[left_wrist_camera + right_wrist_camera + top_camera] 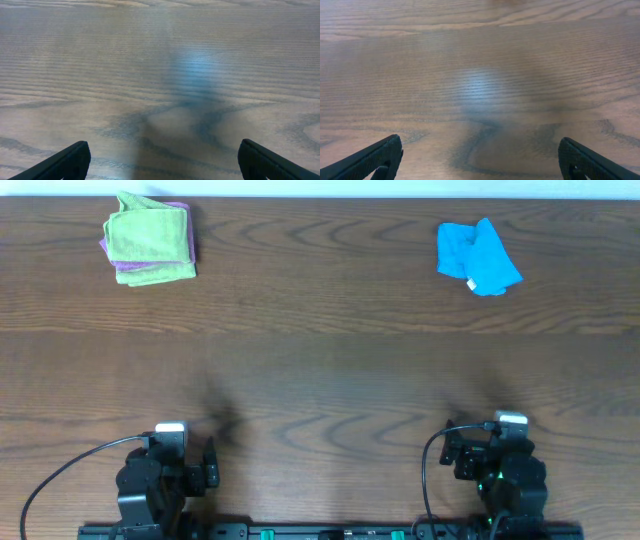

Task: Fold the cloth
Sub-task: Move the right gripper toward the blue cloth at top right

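Dark wood grain runs across the desk [320, 370], and both wrist views show nothing but that bare surface with a soft pale glare on it.

We see the left fingers [67, 161] spread wide at the bottom corners of their view, with only wood between them, so they are open and empty. The right fingers [377, 159] stand the same way: far apart, holding nothing, with bare grain under and ahead of them.

From overhead, we find the left arm [160, 480] drawn in at the near edge on the left side and the right arm [505, 475] at the near edge on the right side. Each has a black cable looping out from it, and both sit on a dark rail [330, 532] along that edge. Neither arm is near any fabric.

Further out, the cloth [477, 258] lies at the far right of the desk, well apart from the right arm and roughly straight ahead of it. It is loosely bunched and uneven in outline, not flat, with one flap lapping over the rest.

At the far left we see a folded green cloth [150, 235] stacked with a purple cloth [104, 246], whose edges peek out around it. That stack is well apart from the blue one.
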You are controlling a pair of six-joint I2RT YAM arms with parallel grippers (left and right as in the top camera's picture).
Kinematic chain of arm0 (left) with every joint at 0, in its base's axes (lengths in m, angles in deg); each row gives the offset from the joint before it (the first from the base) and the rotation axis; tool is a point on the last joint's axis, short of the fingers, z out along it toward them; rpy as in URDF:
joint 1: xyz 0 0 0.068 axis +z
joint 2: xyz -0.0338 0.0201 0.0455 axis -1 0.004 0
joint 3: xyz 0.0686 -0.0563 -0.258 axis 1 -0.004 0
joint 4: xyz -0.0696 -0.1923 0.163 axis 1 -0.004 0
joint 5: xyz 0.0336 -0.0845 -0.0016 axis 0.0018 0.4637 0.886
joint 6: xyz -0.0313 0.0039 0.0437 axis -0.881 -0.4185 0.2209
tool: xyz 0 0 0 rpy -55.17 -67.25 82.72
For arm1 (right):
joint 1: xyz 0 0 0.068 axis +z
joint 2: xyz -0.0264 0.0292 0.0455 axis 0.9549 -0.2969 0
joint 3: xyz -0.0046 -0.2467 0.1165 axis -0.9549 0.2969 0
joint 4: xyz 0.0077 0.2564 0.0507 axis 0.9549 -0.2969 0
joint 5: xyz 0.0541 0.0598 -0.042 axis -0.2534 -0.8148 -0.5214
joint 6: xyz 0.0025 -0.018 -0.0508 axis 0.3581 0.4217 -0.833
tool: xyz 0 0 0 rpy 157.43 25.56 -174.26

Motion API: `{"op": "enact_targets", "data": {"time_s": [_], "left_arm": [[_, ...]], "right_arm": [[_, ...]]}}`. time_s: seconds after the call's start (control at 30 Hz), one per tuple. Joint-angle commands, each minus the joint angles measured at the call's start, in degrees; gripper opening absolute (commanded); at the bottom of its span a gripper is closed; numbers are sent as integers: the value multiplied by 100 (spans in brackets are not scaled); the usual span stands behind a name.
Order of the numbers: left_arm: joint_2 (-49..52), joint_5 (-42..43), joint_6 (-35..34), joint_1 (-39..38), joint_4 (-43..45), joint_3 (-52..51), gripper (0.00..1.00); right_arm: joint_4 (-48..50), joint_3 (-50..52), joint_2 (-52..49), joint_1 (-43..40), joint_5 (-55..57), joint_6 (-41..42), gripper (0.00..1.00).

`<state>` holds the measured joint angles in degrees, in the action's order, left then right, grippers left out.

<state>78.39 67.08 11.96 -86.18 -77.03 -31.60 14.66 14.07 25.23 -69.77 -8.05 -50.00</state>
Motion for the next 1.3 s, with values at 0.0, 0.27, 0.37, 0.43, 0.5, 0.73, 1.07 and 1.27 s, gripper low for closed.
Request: {"op": "enact_targets", "data": {"time_s": [0.0,0.27,0.37,0.43,0.5,0.73,1.07,1.27], "left_arm": [[-44,-105,105,24,-341,-52,95],[-44,-105,105,24,-341,-52,95],[-44,-107,105,24,-341,-52,96],[-44,-107,105,24,-341,-52,95],[-44,-105,105,24,-341,-52,95],[-44,-107,105,24,-341,-52,95],[-44,-105,105,24,-341,-52,96],[-44,-107,105,24,-341,-52,95]], "right_arm": [[-17,70,63,-66,-44,-85,99],[-17,70,63,-66,-44,-85,99],[-17,70,63,-66,-44,-85,99],[-17,70,63,-66,-44,-85,99],[-17,70,63,-66,-44,-85,99],[-17,70,63,-66,-44,-85,99],[-24,68,63,-66,20,-409,99],[282,-122,-466,-164,2,46,99]]}}
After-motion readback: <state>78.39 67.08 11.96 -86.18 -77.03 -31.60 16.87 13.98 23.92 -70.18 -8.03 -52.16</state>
